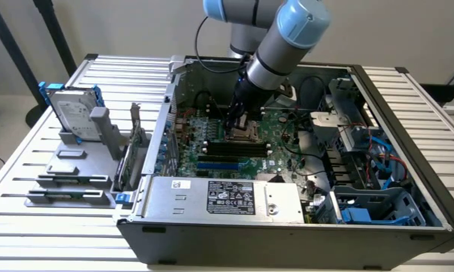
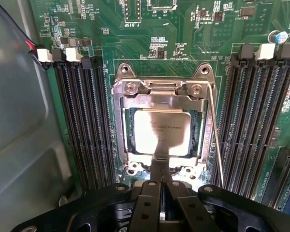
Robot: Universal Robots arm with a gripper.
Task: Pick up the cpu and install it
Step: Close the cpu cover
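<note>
White slats make up the table [image 1: 60, 238], and on it lies an open computer case [image 1: 287, 232] with its side off, so I can look straight down at the green motherboard [image 1: 211, 164] inside. A boxy silver power supply [image 1: 227, 195] fills the near corner of the case. Off to the exterior view's left, outside the case, a hard drive [image 1: 72, 113] in a blue frame stands upright on a grey stand [image 1: 68, 175]. From the back of the table the robot arm [image 1: 283, 45], grey with pale blue joints, reaches down into the case, and its gripper [image 1: 237, 116] hangs low over the middle of the board. From the wrist camera the cpu [image 2: 162, 130] lies flat in its socket, its dull silver top showing inside the metal socket frame [image 2: 159, 89], with a thin lever [image 2: 216, 145] running along one side of the frame. Rows of dark memory slots [image 2: 87, 121] flank the socket on both sides. The gripper's [image 2: 160, 162] two black fingers are pressed together with no gap between them, and their tips sit over the cpu's nearest edge. I cannot tell whether they touch it. Nothing is held between them.
</note>
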